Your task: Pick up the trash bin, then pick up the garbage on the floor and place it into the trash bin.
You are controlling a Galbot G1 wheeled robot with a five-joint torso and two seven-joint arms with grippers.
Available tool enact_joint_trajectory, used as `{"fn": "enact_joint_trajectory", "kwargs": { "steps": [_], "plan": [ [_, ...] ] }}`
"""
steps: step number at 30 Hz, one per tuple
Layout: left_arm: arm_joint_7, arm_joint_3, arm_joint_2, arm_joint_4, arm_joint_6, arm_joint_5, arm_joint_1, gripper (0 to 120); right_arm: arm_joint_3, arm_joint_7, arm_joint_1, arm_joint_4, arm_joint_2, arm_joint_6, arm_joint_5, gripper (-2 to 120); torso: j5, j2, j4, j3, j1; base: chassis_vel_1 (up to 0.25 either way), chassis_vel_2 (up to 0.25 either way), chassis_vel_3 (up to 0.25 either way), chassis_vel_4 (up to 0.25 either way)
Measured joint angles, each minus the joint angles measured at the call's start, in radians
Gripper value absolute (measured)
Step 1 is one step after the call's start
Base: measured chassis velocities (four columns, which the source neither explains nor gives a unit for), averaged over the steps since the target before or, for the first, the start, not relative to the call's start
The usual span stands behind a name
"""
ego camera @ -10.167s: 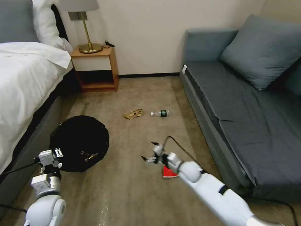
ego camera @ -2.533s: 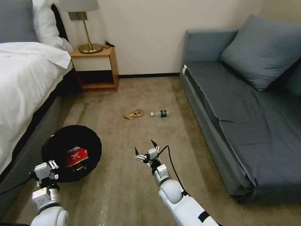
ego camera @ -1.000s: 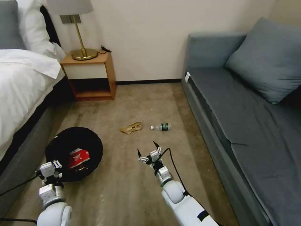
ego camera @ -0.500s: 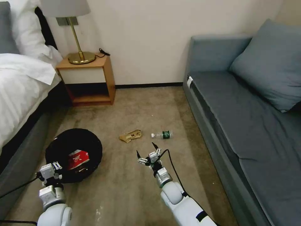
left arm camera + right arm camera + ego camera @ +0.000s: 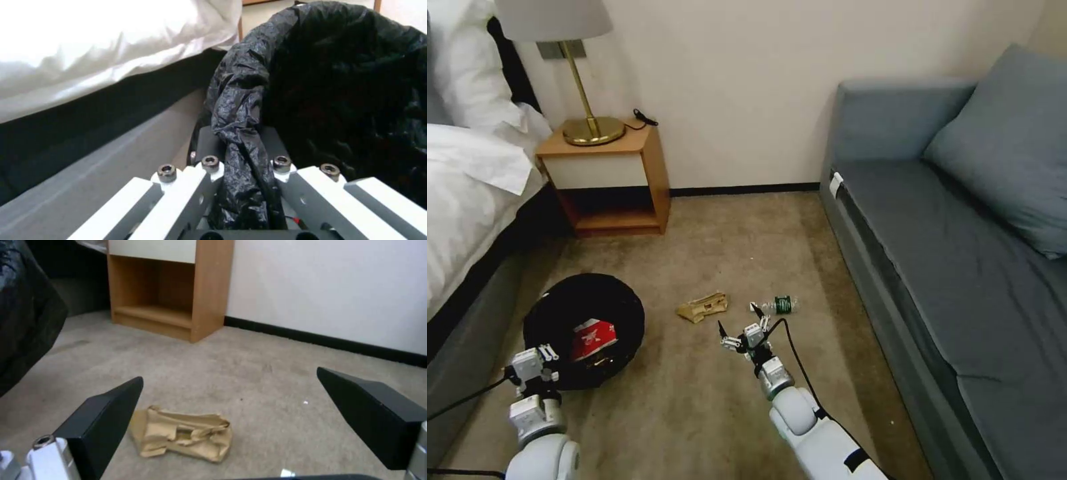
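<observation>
The trash bin (image 5: 560, 313), lined with a black bag, is held up beside the bed. My left gripper (image 5: 544, 351) is shut on its near rim; in the left wrist view the crinkly bag edge (image 5: 242, 133) is pinched between the jaws. A red snack bag (image 5: 592, 331) lies inside the bin. On the floor ahead lie a crumpled tan paper wrapper (image 5: 702, 307) (image 5: 184, 436) and a small clear bottle (image 5: 777, 305) with a green label. My right gripper (image 5: 736, 318) (image 5: 229, 375) hovers open just short of them, holding nothing.
A bed (image 5: 467, 193) with white sheets runs along the left. A wooden nightstand (image 5: 607, 180) (image 5: 169, 290) with a brass lamp (image 5: 584, 127) stands at the wall. A grey sofa (image 5: 960, 267) borders the right. Open carpet lies between.
The red snack bag has gone from the floor under my right gripper into the bin. The camera has since moved forward, bringing the wrapper and bottle close to the open right gripper.
</observation>
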State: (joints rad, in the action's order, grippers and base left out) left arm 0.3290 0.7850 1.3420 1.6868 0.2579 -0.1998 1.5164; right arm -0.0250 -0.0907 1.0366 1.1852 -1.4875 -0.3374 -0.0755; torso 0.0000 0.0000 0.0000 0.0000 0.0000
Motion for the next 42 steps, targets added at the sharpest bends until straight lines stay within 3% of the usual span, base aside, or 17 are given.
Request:
{"fn": "enact_joint_trajectory", "kwargs": {
  "steps": [16,20,25,29,39,42],
  "plan": [
    [0.0,0.003,0.002,0.007,0.013,0.005,0.022,6,0.002,0.002,-0.022,-0.041,0.01,-0.041,-0.057,100,0.0001,0.0,0.0,0.0,0.0,-0.128,0.132,0.121,-0.125],
    [0.0,0.002,0.002,0.007,0.013,0.005,0.017,6,-0.006,0.07,-0.033,-0.048,0.018,-0.12,-0.017,100,0.0,0.0,-0.0001,0.0,0.0,-0.128,0.109,0.115,-0.125],
    [0.0,-0.001,-0.001,0.003,0.013,0.006,0.016,6,-0.015,0.091,-0.054,-0.056,0.036,-0.132,-0.004,100,0.0,0.0,-0.0001,0.0,0.0,-0.047,0.06,0.052,-0.053],
    [-0.001,-0.002,-0.007,0.001,0.014,0.008,0.019,6,0.009,0.138,-0.092,-0.116,0.039,-0.223,0.043,100,0.0,0.0,-0.0001,0.0,0.0,0.0,0.0,0.0,0.0],
    [-0.002,-0.001,-0.014,-0.016,0.022,0.008,0.016,6,-0.043,0.132,-0.154,-0.096,0.059,-0.197,0.106,100,0.0,0.0,-0.0001,0.0,0.0,0.0,0.0,0.0,0.0],
    [-0.002,-0.001,-0.019,-0.02,0.024,0.01,0.018,6,-0.091,0.207,-0.231,-0.099,0.084,-0.139,0.136,100,0.0,0.0,-0.0001,0.0,0.0,0.0,0.0,0.0,0.0]
  ]
}}
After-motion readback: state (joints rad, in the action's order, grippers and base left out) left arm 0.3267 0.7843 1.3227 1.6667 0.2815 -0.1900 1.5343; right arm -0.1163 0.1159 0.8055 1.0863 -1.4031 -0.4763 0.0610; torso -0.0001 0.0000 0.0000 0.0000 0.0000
